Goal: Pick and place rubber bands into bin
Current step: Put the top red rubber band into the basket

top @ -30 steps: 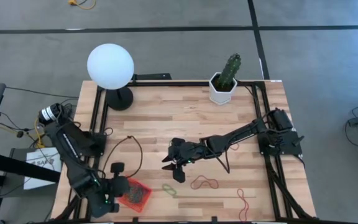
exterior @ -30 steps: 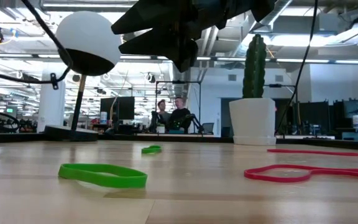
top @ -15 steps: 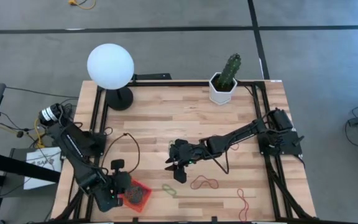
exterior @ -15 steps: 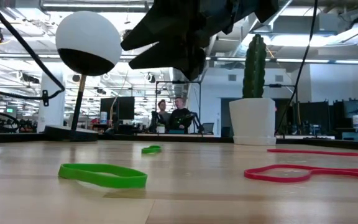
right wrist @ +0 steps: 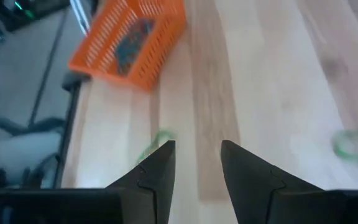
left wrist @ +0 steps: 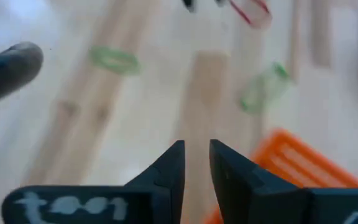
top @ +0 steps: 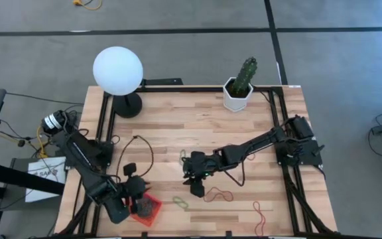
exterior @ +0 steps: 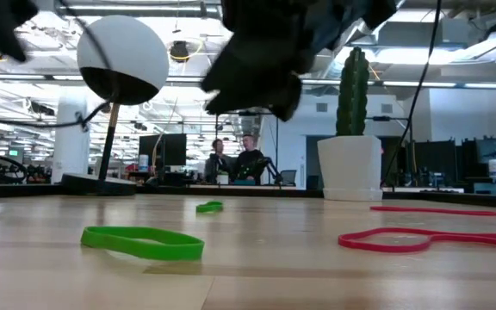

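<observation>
The orange bin (top: pixel 147 208) sits near the table's near-left corner with bands inside it; the right wrist view shows it too (right wrist: pixel 129 43). Loose rubber bands lie on the wood: a green one (top: pixel 180 202), a red one (top: pixel 217 195) and another red one (top: pixel 260 214). The low view shows the green band (exterior: pixel 143 242), a small green band (exterior: pixel 209 207) farther back, and the red band (exterior: pixel 420 239). My left gripper (top: pixel 136 192) hovers at the bin's far-left edge, narrowly open and empty (left wrist: pixel 196 147). My right gripper (top: pixel 196 184) hangs open above bare wood (right wrist: pixel 196 146), just left of the red band.
A white globe lamp (top: pixel 118 71) stands at the far-left corner and a cactus in a white pot (top: pixel 239 86) at the far edge. A black cable (top: pixel 141 149) loops over the left part of the table. Bare wood lies between the arms.
My left gripper has swung from the bin's left side toward the far edge and the right, and now sits over the bin's far-left edge. My right gripper has shifted toward the near edge and slightly right, closer to the red band. No band has moved.
</observation>
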Tool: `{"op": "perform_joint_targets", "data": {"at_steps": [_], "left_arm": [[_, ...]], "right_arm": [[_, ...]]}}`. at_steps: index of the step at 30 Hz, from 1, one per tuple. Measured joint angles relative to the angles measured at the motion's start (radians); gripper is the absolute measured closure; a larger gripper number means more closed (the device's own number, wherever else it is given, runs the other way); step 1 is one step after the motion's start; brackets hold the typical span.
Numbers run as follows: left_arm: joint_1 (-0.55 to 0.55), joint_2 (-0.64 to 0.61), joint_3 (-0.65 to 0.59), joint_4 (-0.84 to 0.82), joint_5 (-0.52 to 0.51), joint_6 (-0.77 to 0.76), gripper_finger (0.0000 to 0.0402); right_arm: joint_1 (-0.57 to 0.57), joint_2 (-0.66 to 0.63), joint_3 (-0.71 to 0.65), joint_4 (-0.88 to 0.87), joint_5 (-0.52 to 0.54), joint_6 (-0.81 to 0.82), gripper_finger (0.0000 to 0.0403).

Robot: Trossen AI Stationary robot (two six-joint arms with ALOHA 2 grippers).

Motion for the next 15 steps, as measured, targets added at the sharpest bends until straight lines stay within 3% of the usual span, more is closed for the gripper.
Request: {"op": "perform_joint_targets", "data": {"at_steps": [5, 8, 15], "left_arm": [[0.049, 0.0, 0.0, 0.006, -0.167, 0.042, 0.034], [0.096, 0.0, 0.0, 0.006, -0.153, 0.053, 0.034], [0.186, 0.0, -0.001, 0.005, -0.108, 0.054, 0.034]], "right_arm": [[-0.005, -0.04, 0.0, -0.195, 0.073, 0.038, 0.0281], [-0.014, -0.061, 0.0, -0.381, 0.126, 0.081, 0.0281], [-0.048, -0.14, 0.0, -0.999, 0.165, 0.299, 0.0282]]}}
